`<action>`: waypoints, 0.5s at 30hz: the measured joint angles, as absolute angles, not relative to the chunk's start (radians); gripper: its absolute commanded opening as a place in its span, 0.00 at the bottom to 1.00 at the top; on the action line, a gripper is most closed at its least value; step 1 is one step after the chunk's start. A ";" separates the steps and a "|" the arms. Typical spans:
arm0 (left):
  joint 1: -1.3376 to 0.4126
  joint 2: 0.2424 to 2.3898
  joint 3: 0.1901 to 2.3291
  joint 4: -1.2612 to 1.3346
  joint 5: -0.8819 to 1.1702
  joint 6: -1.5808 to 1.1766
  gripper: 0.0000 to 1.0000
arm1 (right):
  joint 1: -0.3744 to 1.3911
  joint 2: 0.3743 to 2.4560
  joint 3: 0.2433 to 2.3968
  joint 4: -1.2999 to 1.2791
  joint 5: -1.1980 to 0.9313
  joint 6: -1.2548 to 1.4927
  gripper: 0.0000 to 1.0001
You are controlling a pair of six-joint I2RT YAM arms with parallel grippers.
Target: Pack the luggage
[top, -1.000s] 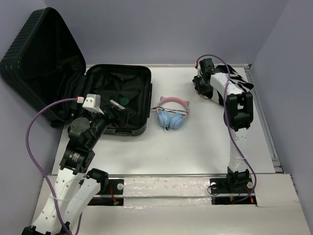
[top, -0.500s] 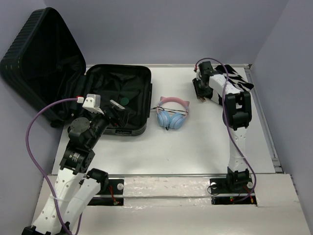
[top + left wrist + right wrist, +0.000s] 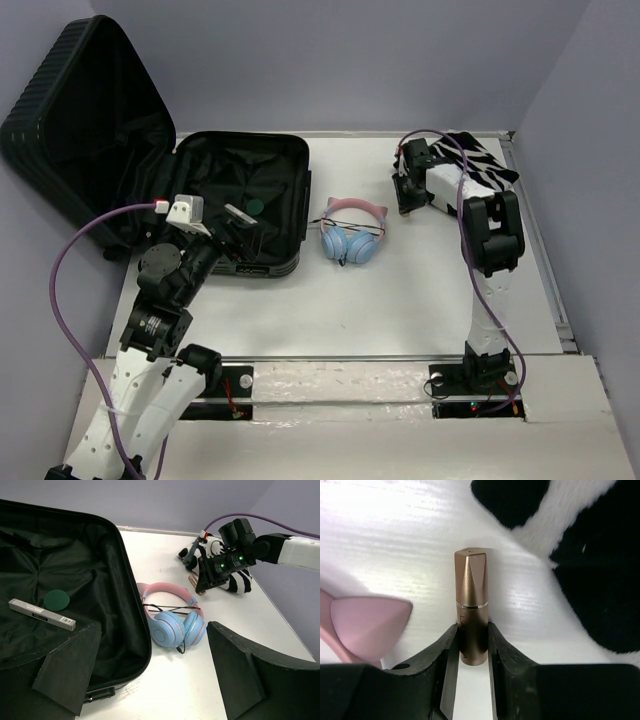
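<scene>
Right gripper [image 3: 472,636]: narrow, both fingers pressed against the near end of a bronze lipstick tube [image 3: 471,592].
Tube axis: flat on the table [image 3: 400,290], pointing straight ahead from the fingers.
Beside it: zebra pouch [image 3: 592,580], just to the right.
Luggage [image 3: 215,175]: open, well apart to the robot's left, beyond the headphones [image 3: 350,238].
Left gripper [image 3: 235,225]: jaws wide and empty, at the luggage's near edge; this is the nearer arm.
</scene>
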State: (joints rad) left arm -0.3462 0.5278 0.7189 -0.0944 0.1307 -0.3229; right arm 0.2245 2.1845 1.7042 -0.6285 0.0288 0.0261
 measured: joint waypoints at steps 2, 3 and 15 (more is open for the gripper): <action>-0.347 0.526 0.719 -0.094 0.129 -0.323 0.99 | 0.229 2.157 1.665 -0.620 0.031 0.041 0.14; -0.347 0.526 0.719 -0.095 0.122 -0.324 0.99 | 0.234 2.141 1.642 -0.612 0.030 0.049 0.14; -0.348 0.517 0.719 -0.097 0.043 -0.361 0.99 | 0.481 1.897 1.678 -0.527 0.010 0.160 0.15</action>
